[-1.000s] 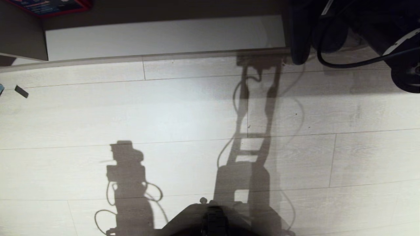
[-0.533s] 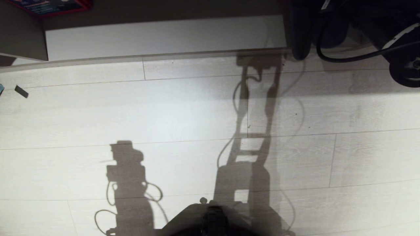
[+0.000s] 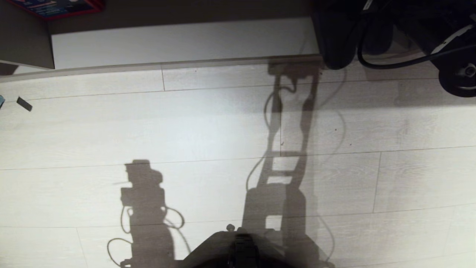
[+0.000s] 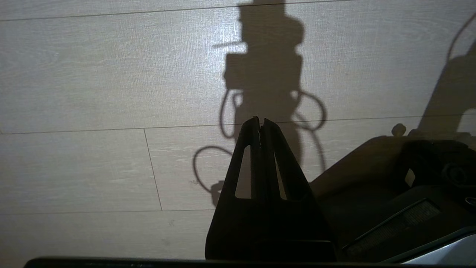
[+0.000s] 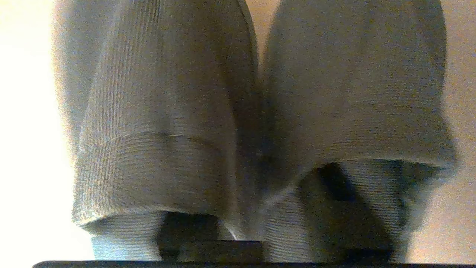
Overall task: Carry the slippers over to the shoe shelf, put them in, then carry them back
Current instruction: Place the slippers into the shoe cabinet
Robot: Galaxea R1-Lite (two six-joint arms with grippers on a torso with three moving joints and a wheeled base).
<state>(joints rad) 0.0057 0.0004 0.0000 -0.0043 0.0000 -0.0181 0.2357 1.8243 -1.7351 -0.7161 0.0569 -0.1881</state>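
The dark grey-blue slippers lie side by side, toes pointing away from my right wrist camera. My right gripper is open, one dark finger inside one slipper's opening and the other inside the second slipper, their inner walls between the two. In the head view the slippers are a dark mass at the right end of the shoe shelf's pale base board, under my right arm. My left gripper is parked shut over the floor, holding nothing.
A taupe divider panel stands at the shelf's left end. A red-edged item lies further back. A small dark strip lies on the pale plank floor at far left. My base is at the near edge.
The right gripper's fingers have spread apart. In the head view the dark slipper mass has grown wider and reaches further left along the base board. The left arm has kept still.
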